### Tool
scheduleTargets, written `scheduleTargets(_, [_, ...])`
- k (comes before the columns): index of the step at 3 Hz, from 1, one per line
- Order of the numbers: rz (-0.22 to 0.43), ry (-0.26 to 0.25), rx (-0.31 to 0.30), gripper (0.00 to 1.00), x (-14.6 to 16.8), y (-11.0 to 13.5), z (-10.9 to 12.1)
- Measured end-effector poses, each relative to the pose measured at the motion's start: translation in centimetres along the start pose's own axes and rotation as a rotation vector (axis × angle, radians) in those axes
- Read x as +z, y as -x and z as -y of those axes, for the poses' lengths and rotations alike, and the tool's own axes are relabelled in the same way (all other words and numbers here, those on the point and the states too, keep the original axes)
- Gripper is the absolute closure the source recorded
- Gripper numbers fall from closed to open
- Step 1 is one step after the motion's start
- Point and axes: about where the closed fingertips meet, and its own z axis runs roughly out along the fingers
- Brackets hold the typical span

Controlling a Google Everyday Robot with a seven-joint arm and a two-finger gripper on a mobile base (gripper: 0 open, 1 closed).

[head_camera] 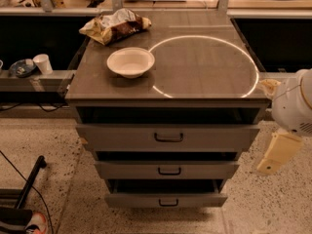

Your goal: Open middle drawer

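The grey cabinet has three drawers stacked at the front. The middle drawer is a low grey front with a small black handle at its centre; a dark gap shows above it. The taller top drawer is above it and the lowest drawer is below. My gripper, cream-coloured under a white arm segment, hangs at the right edge of the view. It is to the right of the cabinet, higher than its top and the drawers, and clear of them.
On the cabinet top are a white bowl, a crumpled snack bag and a bright ring of light. A paper cup and a small dish sit on a ledge at the left. A black pole and cables lie on the floor at the lower left.
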Motion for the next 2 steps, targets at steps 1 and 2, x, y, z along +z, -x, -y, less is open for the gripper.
scheduleTargets(1, [-0.003,0.008,-0.004,0.0,0.2,-0.1,-0.1])
scheduleTargets(2, [0.018,-0.014,-0.001,0.0,2.5,-1.5,-0.9])
